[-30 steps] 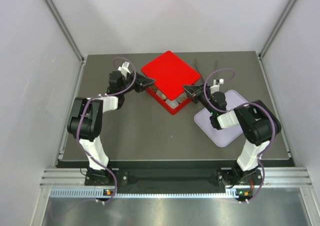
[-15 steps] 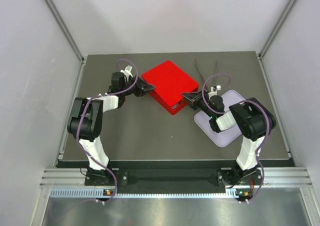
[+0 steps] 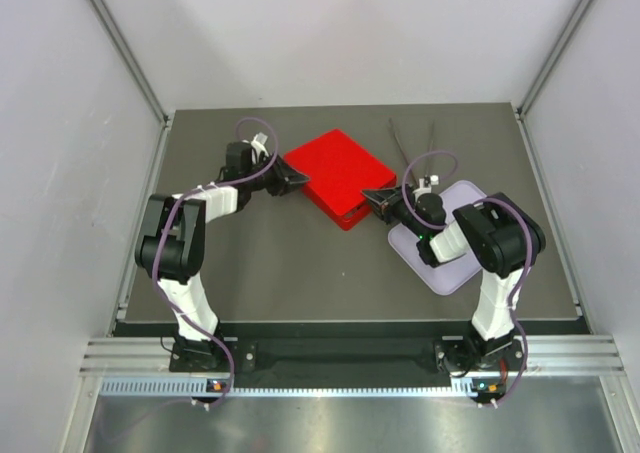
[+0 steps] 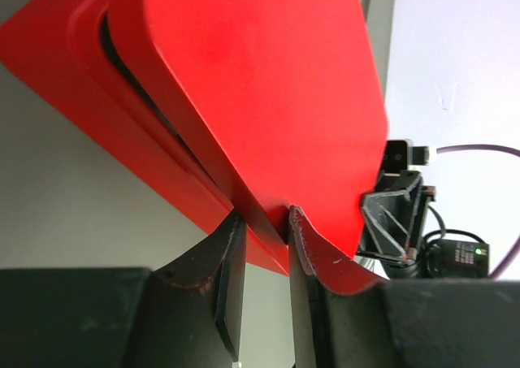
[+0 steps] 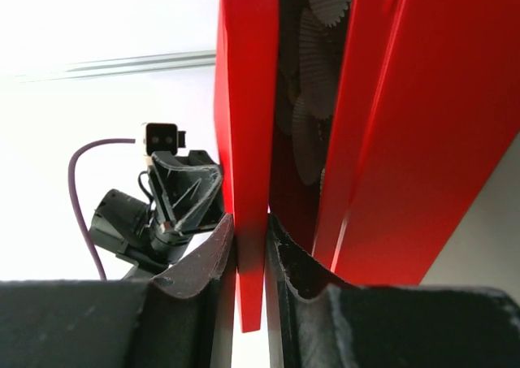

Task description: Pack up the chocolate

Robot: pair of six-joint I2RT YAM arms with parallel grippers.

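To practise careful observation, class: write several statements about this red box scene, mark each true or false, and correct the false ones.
1. The left gripper pinches an edge of the red lid. True.
2. The right gripper is open and clear of the lid. False: it is shut on the lid's edge.
3. The black tongs lie on the lavender tray. False: they lie on the table to the right of the box, while the tray is nearer, under the right arm.
4. White fluted paper cups show in the gap between the lid and the red box. True.
5. The lid lies flat on the table, apart from the box. False: it is held over the box.
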